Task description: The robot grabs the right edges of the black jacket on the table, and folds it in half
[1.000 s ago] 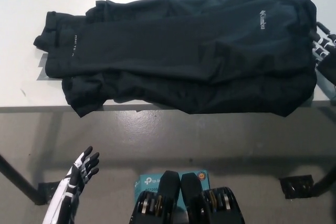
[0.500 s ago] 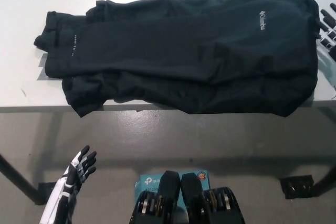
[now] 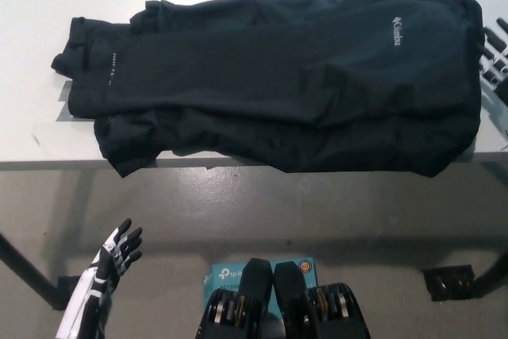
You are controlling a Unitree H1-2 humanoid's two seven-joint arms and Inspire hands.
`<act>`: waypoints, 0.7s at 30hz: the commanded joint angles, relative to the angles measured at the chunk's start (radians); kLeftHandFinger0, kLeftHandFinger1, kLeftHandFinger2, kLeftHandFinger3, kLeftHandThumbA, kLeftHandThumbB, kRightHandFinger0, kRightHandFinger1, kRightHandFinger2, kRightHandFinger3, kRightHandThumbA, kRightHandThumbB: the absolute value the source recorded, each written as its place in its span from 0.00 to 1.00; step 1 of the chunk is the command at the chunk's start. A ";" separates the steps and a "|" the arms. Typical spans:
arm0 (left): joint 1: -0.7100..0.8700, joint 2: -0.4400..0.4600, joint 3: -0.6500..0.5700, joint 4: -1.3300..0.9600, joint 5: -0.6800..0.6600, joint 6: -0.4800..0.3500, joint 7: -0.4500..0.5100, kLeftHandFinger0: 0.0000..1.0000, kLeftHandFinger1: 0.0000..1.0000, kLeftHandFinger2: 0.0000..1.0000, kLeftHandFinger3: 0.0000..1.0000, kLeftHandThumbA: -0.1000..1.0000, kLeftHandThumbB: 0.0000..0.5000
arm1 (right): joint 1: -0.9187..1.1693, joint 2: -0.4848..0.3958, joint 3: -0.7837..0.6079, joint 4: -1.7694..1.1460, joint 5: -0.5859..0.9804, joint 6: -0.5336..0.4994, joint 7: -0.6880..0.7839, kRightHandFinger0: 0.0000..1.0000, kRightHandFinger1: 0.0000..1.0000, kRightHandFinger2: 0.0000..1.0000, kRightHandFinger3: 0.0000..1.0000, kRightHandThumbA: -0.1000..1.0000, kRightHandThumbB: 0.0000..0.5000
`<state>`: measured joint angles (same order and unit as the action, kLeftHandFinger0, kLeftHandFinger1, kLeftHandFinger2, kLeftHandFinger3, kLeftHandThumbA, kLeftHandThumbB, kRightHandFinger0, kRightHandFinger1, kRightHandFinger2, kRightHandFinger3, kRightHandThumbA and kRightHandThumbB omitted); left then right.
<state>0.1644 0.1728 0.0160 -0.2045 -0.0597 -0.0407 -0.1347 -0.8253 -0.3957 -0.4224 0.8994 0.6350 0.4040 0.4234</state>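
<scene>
Starting from your right hand [image 3: 497, 55]: it's barely in frame, just off the right edge of the black jacket [image 3: 278, 77], fingers spread apart and holding nothing, not touching the fabric as far as I can see. Your left hand [image 3: 115, 250] is parked low, below the table's [image 3: 32, 5] front edge and well apart from the jacket, fingers also apart and empty.

The jacket itself lies flat across the white table, running left to right, with the Columbia logo [image 3: 398, 32] near its right end and some of its lower hem hanging over the front edge.

Handling-wise, I'd guess it's a light, thin shell fabric: totally floppy and probably a bit slick, so it'll sag and slide instead of holding shape. It's creased and looks to be in more than one layer, so a shallow pinch may only lift the top one. You'd want to grab right at the right edge, near the logo end and near the lower right corner, getting fingers under all the layers before you swing it toward the left side.
</scene>
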 commanded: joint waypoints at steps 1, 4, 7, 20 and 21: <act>-0.002 0.016 0.005 -0.036 -0.012 -0.020 -0.013 1.00 1.00 1.00 1.00 1.00 0.67 | -0.061 -0.040 0.013 0.021 -0.033 -0.085 0.030 1.00 1.00 1.00 1.00 1.00 0.70; 0.002 0.018 0.007 -0.035 -0.010 -0.027 -0.011 1.00 1.00 1.00 1.00 1.00 0.68 | -0.048 -0.041 0.018 0.034 -0.041 -0.091 0.038 1.00 1.00 1.00 1.00 1.00 0.73; 0.001 0.022 0.010 -0.034 -0.013 -0.028 -0.014 1.00 1.00 1.00 1.00 1.00 0.69 | -0.040 -0.052 0.028 0.055 -0.058 -0.110 0.040 1.00 1.00 1.00 1.00 1.00 0.74; -0.004 0.031 0.015 -0.035 -0.003 -0.024 -0.005 1.00 1.00 1.00 1.00 1.00 0.71 | -0.022 -0.077 0.038 0.087 -0.082 -0.133 0.065 1.00 1.00 1.00 1.00 1.00 0.78; -0.006 0.033 0.015 -0.038 -0.004 -0.021 -0.006 1.00 1.00 1.00 1.00 1.00 0.70 | -0.023 -0.078 0.038 0.087 -0.083 -0.132 0.065 1.00 1.00 1.00 1.00 1.00 0.78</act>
<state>0.1634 0.1870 0.0209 -0.2054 -0.0647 -0.0408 -0.1350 -0.8222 -0.4346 -0.3895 1.0086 0.5642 0.3211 0.4483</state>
